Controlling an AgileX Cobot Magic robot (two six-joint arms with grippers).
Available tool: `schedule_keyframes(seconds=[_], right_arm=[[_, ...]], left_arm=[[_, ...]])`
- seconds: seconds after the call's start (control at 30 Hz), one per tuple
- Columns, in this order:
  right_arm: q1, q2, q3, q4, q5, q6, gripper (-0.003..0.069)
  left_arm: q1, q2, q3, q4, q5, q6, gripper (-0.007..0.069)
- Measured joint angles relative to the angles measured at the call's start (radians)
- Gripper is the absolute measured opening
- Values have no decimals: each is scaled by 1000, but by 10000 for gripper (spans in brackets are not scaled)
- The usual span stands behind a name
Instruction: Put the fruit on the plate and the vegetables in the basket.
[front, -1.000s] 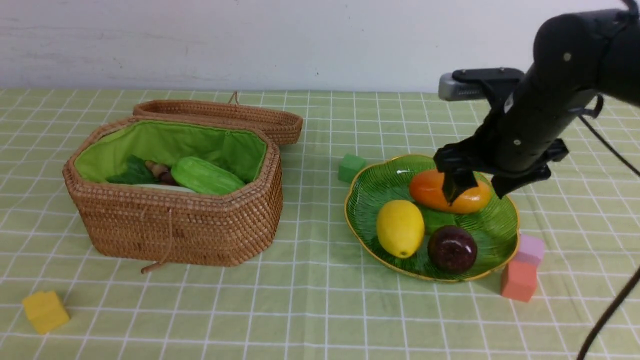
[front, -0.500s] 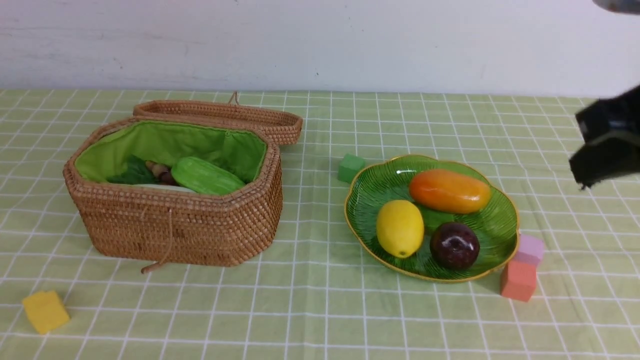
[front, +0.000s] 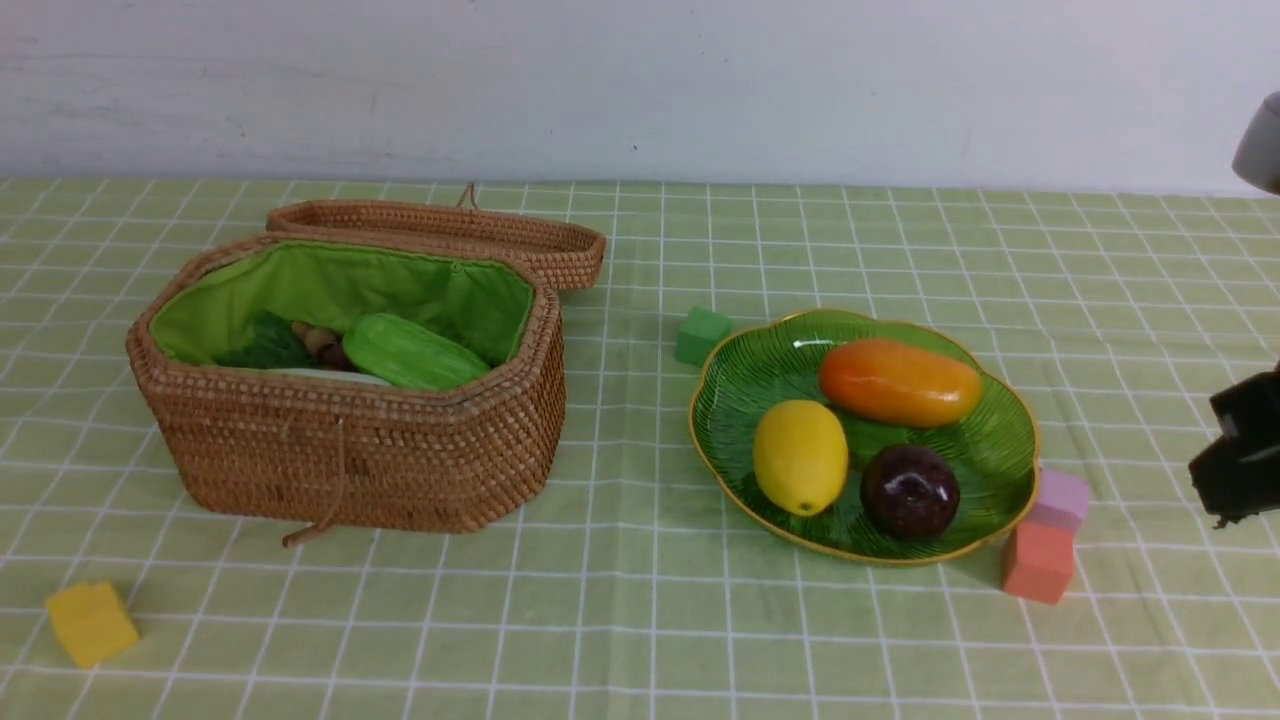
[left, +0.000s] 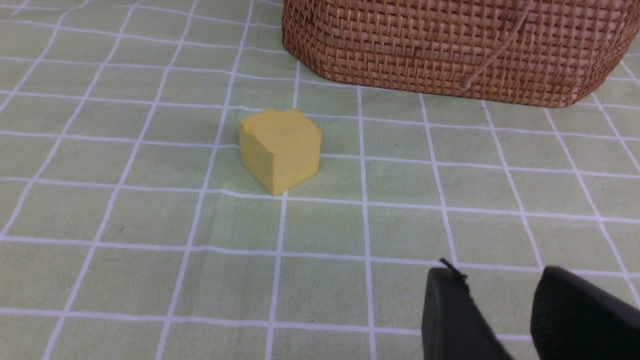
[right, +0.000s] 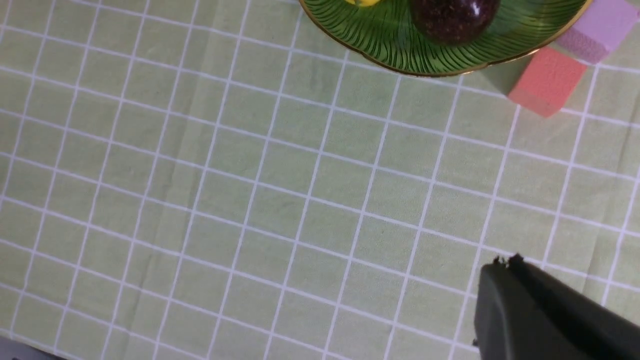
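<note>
my right gripper (right: 505, 267) is pressed together on nothing, left gripper (left: 492, 295) spread & empty; mango (front: 900, 382) looks glossy, prob slippery, so i'd pinch its narrow middle.

Right gripper (front: 1235, 465): at right edge of front view, only dark tip in frame, hanging above bench (front: 640, 620). Right wrist view: fingers (right: 520, 305) pressed together, no gap, nothing between them.
Left gripper (left: 500, 320): absent from front view. Left wrist view: two dark fingers (left: 450, 312) parted by narrow gap, gap empty, low over near-left bench.
</note>
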Motion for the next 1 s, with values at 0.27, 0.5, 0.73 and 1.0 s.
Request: schedule_keyframes(seconds=[0.27, 0.5, 0.73, 1.0], right_arm=[[-50, -77, 42, -92, -147, -154, -15], [-224, -503, 416, -170, -558, -124, -12], [-311, -992, 927, -358, -719, 128, -8], [-347, -1121, 1235, -421, -816, 321, -7]], left_arm=[[0, 0, 0, 0, 0, 0, 238], [0, 0, 0, 0, 0, 0, 238], [0, 0, 0, 0, 0, 0, 238], [0, 0, 0, 0, 0, 0, 238]])
